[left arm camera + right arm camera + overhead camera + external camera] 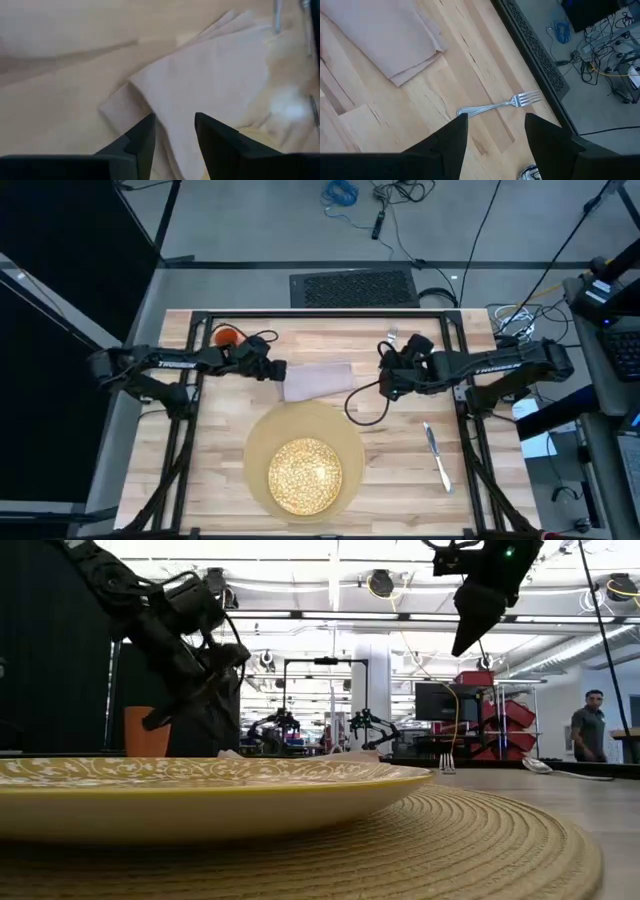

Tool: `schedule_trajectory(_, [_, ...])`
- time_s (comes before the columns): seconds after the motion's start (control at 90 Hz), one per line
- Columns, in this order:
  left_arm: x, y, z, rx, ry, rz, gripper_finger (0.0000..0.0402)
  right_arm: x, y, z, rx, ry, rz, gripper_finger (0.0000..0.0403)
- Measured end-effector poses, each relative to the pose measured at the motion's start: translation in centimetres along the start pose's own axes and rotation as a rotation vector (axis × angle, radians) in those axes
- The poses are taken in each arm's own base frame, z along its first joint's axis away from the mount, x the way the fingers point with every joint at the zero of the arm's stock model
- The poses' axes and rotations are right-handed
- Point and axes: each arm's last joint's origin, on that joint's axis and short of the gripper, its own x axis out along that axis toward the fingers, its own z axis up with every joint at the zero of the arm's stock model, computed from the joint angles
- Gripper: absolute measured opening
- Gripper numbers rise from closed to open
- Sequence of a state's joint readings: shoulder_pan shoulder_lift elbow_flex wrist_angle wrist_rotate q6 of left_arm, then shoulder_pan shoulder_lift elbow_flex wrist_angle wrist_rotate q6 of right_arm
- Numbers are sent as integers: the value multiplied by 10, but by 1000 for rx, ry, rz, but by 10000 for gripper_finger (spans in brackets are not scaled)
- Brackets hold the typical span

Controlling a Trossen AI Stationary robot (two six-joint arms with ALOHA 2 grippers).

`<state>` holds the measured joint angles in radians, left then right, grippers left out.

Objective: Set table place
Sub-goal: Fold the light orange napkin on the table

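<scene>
- Mat [258, 442] with plate [305, 474]: centred at your near table [400, 470] edge, anchor for everything else.
- Napkin [317, 378]: just beyond the mat, unplaced; your left gripper [172, 132] hangs over its corner, fingers parted, clasping nothing.
- Fork [501, 104]: far side; your right gripper [495, 130] hovers above its handle, spread wide, empty.
- Knife [436, 456]: right of mat.
- Cup [228, 336]: far left corner.

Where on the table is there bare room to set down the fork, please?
Bare planks lie left of the mat, below the left gripper, and on the right between the mat and the knife. The middle back is crowded: napkin, fork, right gripper and a black cable. The orange cup takes the far left corner.
</scene>
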<state>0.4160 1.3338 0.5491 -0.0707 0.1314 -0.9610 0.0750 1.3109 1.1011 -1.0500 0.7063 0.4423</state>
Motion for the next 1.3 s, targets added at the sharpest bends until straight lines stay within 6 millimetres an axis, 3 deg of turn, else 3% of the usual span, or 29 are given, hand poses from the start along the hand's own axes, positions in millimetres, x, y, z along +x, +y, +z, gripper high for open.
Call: schedule_trajectory(1.3, [17,2,2,25,-11,1,125,0,1,1,1,-9,5,183])
